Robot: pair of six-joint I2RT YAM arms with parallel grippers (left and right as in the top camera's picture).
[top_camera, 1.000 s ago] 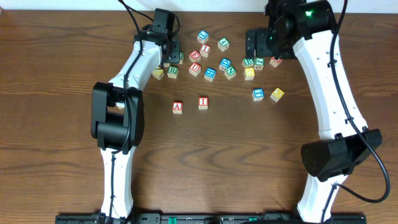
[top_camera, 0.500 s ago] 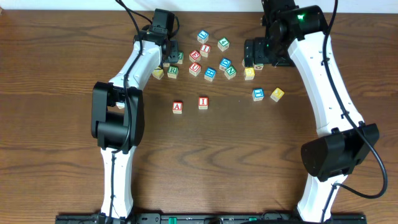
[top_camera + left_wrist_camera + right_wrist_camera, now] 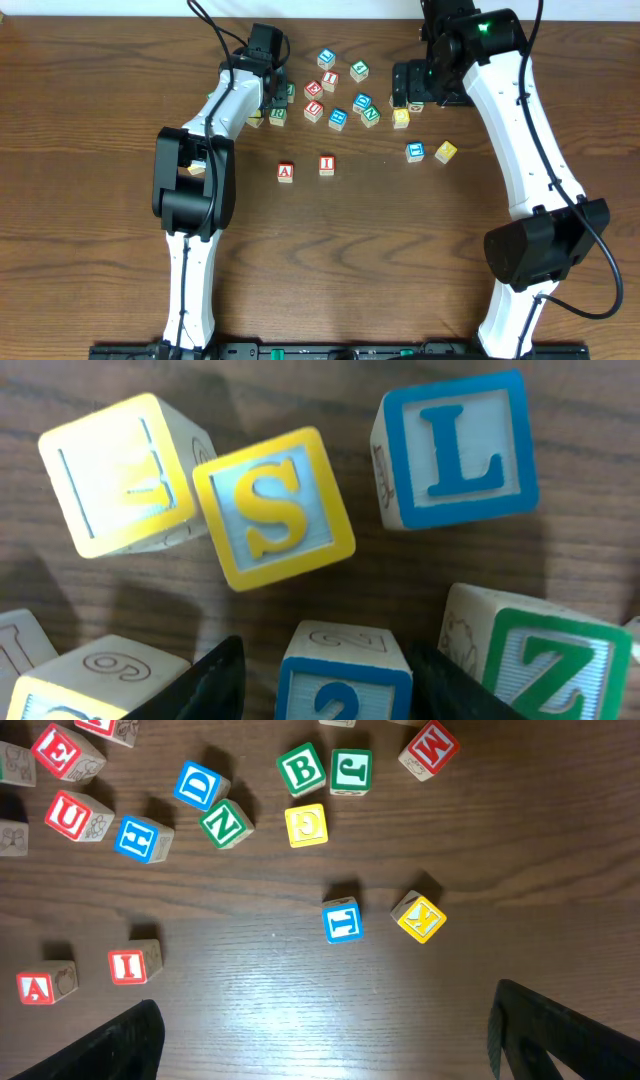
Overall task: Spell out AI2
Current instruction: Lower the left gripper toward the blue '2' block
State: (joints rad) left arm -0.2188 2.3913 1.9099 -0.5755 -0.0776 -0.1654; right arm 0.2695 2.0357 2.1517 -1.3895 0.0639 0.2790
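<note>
Inside the spread, empty left claw (image 3: pixel 335 688), astride the 2 cube (image 3: pixel 343 680) without gripping: likely the pickup step, needing closing, lifting, then placing beside the I cube (image 3: pixel 326 165).

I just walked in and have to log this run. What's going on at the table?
Two robot arms are spelling AI2 with letter cubes. The A cube and the I cube sit side by side, slightly apart, in the middle of the table. The left tool is among the loose cubes at the far side, its fingers open on either side of the blue 2 cube, not yet closed on it. The right tool hangs open, holding nothing.
</note>
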